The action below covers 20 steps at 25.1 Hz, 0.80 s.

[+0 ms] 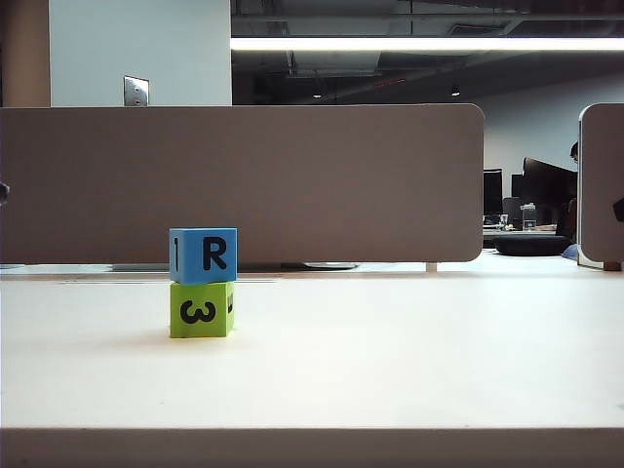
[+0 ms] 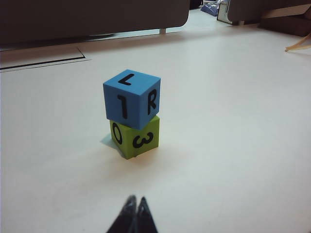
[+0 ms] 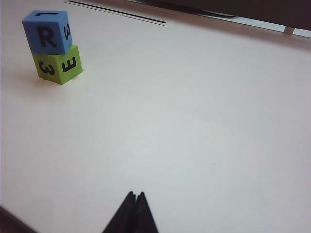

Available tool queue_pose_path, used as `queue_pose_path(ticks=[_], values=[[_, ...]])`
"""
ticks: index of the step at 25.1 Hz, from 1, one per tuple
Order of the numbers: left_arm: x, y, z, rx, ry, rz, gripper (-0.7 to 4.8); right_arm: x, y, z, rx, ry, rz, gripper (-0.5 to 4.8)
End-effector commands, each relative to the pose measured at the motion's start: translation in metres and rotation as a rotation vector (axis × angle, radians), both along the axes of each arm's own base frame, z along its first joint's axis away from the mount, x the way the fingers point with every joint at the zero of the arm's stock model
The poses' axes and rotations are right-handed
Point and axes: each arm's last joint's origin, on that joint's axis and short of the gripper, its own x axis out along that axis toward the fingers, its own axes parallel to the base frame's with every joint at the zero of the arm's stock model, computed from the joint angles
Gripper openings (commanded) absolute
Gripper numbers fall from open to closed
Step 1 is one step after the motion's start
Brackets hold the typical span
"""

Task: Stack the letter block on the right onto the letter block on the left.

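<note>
A: Where does the blue letter block [image 1: 203, 255] sit?

B: Directly on top of the green letter block [image 1: 201, 310], on the left part of the counter [image 1: 409, 341] in the exterior view. It is turned a little against the green one, so a blue corner juts past the green edge in the left wrist view, but most of its base is borne and it stands level.

A: So the stacking looks done?

B: I judge it so. One block rests on the other and nothing touches either.

A: And the hands?

B: The left hand [image 2: 135, 203] has its two black fingertips pressed together with nothing between them. It hangs above bare counter, near the stack but apart from it. The right hand [image 3: 135, 196] is likewise pinched together and empty, well apart from the blocks, which show far off in its view.

A: Why would both stand off like that?

B: A guess: once the block is let go, keeping clear avoids nudging a stack that is a bit askew. Only the tips of both hands show in the exterior view, at its side edges.

A: Any risk left?

B: Only that the overhanging corner makes the top block easier to knock.
</note>
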Motion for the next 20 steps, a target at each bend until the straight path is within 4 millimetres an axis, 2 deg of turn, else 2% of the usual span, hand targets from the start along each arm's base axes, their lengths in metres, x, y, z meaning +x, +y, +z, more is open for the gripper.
queue_pose_path(ticks=[1, 15, 20], values=[[-0.0002, 0.0000, 0.0008, -0.002, 0.002, 0.000, -0.05, 0.0001, 0.0003, 0.0005, 0.007, -0.009, 0.006, 0.04], [-0.0002, 0.0000, 0.0008, -0.002, 0.002, 0.000, -0.05, 0.0001, 0.0003, 0.0005, 0.007, -0.009, 0.006, 0.04], [-0.0002, 0.0001, 0.0008, -0.002, 0.002, 0.000, -0.05, 0.0055, -0.0065, 0.0004, 0.008, -0.008, -0.084, 0.04]])
